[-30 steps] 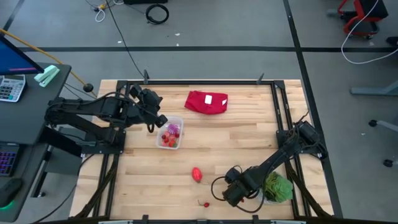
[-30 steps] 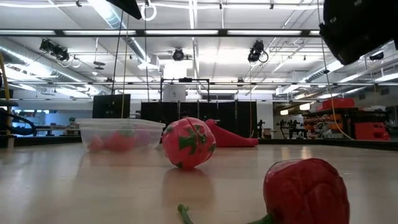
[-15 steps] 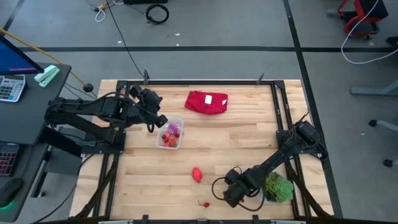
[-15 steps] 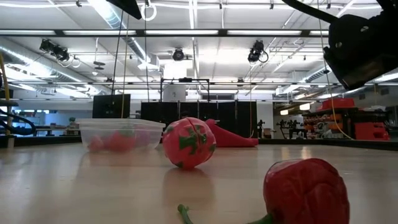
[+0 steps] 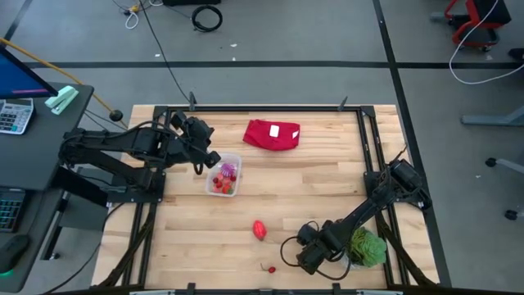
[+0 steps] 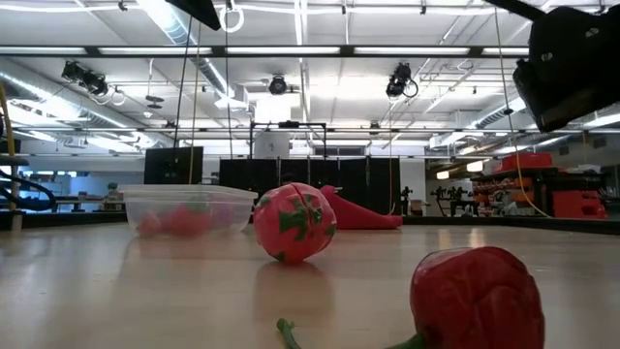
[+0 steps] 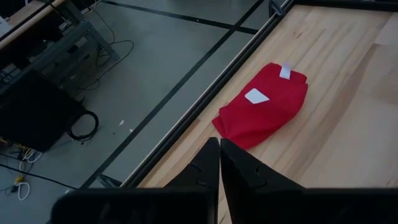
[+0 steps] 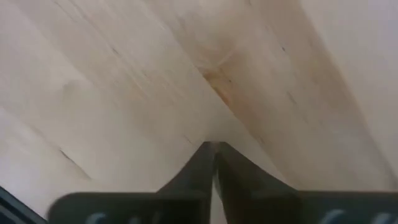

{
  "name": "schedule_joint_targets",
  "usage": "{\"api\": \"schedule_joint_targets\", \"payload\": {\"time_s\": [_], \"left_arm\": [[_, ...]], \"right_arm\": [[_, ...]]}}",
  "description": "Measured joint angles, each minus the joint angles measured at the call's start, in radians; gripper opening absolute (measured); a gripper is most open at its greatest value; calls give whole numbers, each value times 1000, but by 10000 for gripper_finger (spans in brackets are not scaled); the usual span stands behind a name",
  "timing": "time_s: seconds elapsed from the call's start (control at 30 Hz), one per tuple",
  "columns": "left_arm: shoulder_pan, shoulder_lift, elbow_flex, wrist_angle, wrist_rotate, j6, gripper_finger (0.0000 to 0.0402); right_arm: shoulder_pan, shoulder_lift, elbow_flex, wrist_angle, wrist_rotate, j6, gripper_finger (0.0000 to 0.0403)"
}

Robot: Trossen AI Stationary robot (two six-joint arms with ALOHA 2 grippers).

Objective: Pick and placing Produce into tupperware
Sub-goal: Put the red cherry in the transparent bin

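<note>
Right gripper [image 5: 313, 248] closed and empty, low over bare wood.

Small red piece [image 5: 271, 269] at its seven o'clock, red oval piece [image 5: 259, 230] at ten; both remain. Tub [image 5: 223, 174] up the table holds several. Left gripper [image 7: 219, 163] closed beside it.

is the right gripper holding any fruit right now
No: in the right wrist view the right gripper has its fingers pressed together with nothing between them, and only bare wooden table lies beyond.

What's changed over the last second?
The right claw has closed on nothing, and the right arm has shifted slightly, lowering in the low view. The left claw stays shut beside the tupperware; the red oval piece and small piece haven't moved.
</note>
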State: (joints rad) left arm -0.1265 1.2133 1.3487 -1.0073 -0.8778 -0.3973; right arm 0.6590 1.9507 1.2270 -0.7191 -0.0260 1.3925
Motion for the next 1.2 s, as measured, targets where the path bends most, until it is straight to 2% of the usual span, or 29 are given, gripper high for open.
{"api": "schedule_joint_targets", "payload": {"time_s": [0.1,0.17,0.47,0.6,0.67,0.77,0.83,0.97,1.2], "left_arm": [[0,0,0,0,0,0,15],[0,0,0,0,0,0,12],[0,-1,0,10,0,0,22],[0,-1,0,17,0,0,19],[0,-1,0,19,0,0,15],[0,-1,0,24,0,7,11],[0,-1,0,24,-1,32,9],[0,-1,0,24,-14,47,9],[1,-1,0,23,-42,53,23]], "right_arm": [[-2,-2,0,3,11,-48,8],[-7,-9,-1,7,55,-62,11],[-137,-87,0,68,525,-275,6],[-250,-120,0,246,759,-479,4],[-309,-122,0,397,812,-604,5],[-395,-113,1,635,796,-799,6],[-449,-93,1,762,730,-871,5],[-529,-23,1,998,552,-927,4],[-598,182,30,1438,364,-959,5]]}}
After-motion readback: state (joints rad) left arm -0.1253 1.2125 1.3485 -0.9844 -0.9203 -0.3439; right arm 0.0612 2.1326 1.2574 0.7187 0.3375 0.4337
